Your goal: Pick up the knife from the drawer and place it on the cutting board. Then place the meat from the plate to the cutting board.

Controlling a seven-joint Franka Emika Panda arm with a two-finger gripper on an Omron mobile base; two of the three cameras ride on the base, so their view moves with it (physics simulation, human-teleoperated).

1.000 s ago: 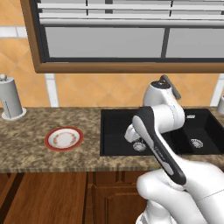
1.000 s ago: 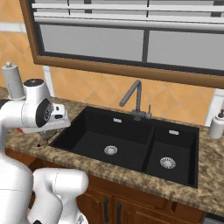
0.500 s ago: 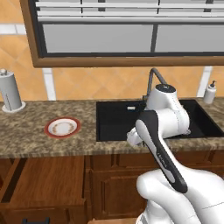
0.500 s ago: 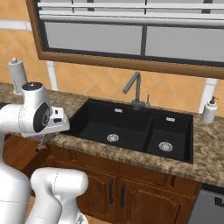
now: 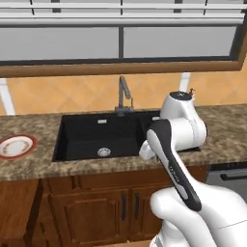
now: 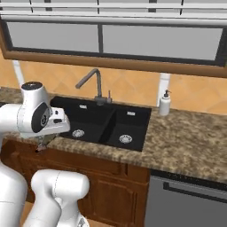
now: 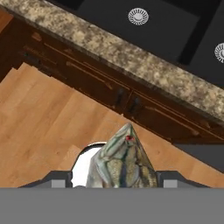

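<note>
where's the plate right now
The plate sits on the granite counter at the far left edge of the left base view, left of the black sink.

The plate [image 5: 16,146], white with red rim, is seen flat on the counter at 9 o'clock of the left base view.

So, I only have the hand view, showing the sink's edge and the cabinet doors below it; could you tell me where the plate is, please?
Observer: The plate lies on the counter left of the sink, at the left edge of the left base view.
Operator: Thank you. Is anything standing on the sink's other side?
Observer: Yes, a white soap dispenser stands on the counter near the wall, just right of the sink.
Operator: And below that stretch?
Observer: A grey dishwasher front with a dark bar handle.
</note>
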